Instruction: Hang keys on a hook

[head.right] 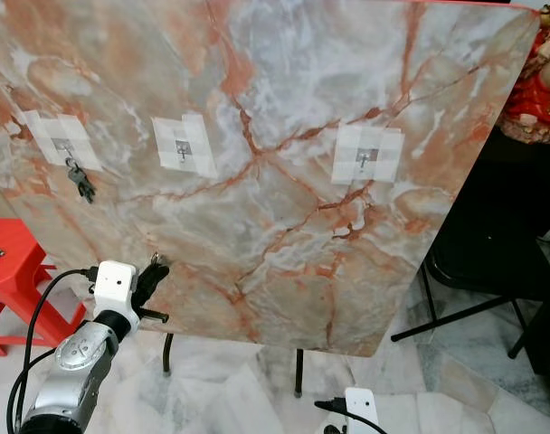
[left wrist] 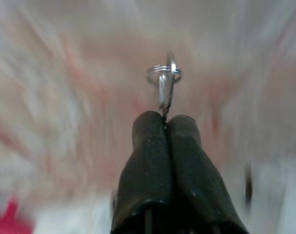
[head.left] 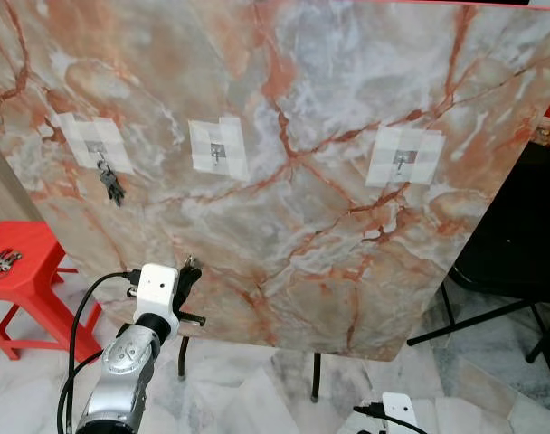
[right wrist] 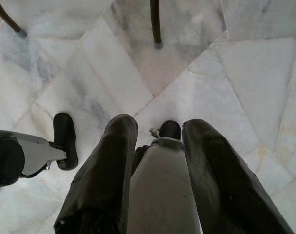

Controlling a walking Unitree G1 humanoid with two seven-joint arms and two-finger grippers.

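Keys (left wrist: 165, 84) pinched in left gripper (left wrist: 165, 122) – near marble board (head.left: 347, 226); right gripper (right wrist: 157, 131) spread

Both eye views look forward and down from the head at the tilted marble board (head.left: 347, 181), sharing its three taped hooks. The left wrist view faces the board closely along its jaws; the right wrist view looks straight down at the floor (right wrist: 235, 87)
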